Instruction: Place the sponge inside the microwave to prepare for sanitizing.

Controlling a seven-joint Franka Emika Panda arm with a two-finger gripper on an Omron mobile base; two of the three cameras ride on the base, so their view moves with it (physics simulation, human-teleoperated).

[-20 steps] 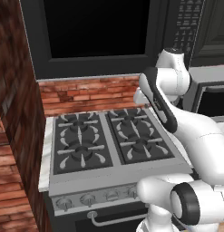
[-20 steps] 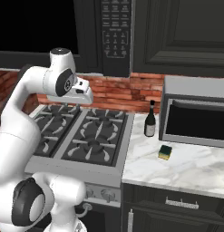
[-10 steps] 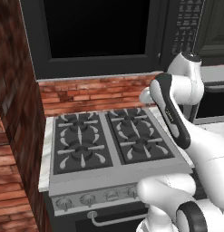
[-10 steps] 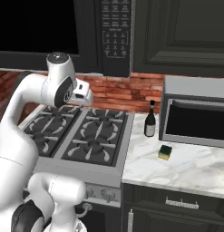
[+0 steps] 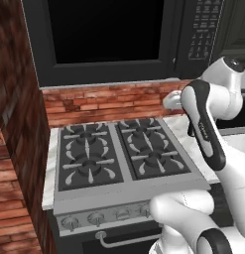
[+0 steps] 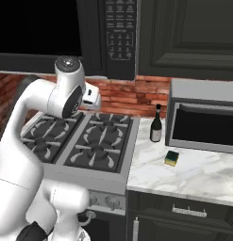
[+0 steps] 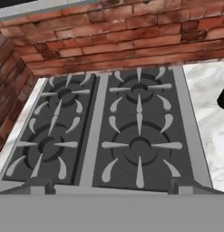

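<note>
The white marble tabletop [image 6: 203, 176] runs right of the grey four-burner stove [image 6: 82, 143]. A small yellow sponge with a dark green top [image 6: 172, 158] lies near its middle. A dark glass bottle [image 6: 156, 125] stands upright at the back, just beside a silver-grey box with a dark window [image 6: 205, 123] along the rear edge.

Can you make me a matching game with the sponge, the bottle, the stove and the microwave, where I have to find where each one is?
Things:
1. sponge
2. dark bottle
3. stove
4. microwave

Places:
A. high on the wall, above the burners
B. lying on the marble counter, in front of the silver-grey box
C. between the brick wall and the marble counter
D. standing upright at the back of the counter, near the stove's edge

Pairs: 1-B, 2-D, 3-C, 4-A
</note>
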